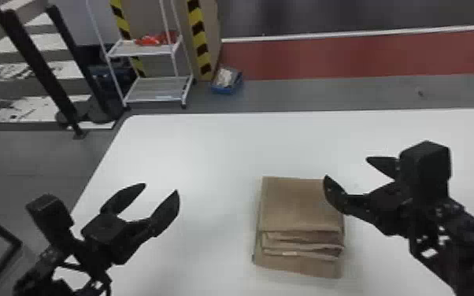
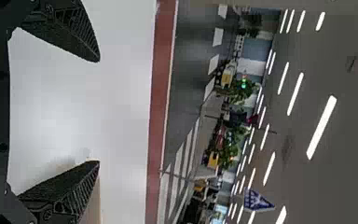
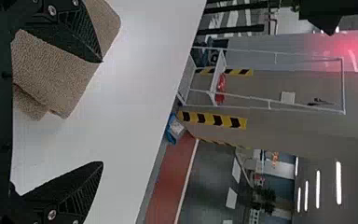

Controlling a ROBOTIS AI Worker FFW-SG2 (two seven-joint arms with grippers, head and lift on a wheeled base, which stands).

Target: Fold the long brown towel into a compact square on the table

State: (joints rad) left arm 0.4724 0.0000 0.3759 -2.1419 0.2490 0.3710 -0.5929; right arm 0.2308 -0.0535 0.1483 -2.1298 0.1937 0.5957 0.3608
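1. One white counter (image 1: 193, 149) carries everything handled.
2. One white two-shelf cart (image 1: 155, 88) stands on the floor beyond it, in the head and right wrist views.
3. One blue triangular sign (image 2: 256, 200) appears in the left wrist view.
4. Two end effectors, with two fingers each. The left end effector (image 1: 161, 188) is wide open, empty, well apart from the towel on its right. The right end effector (image 1: 346, 167) is wide open too, empty, one fingertip overlapping the towel's right edge in the head view; I cannot tell whether they touch.
5. One brown towel (image 1: 299, 204), folded in stacked layers, lies on the counter, between the end effectors.
6. One blue bin (image 1: 228, 87) sits on the floor.
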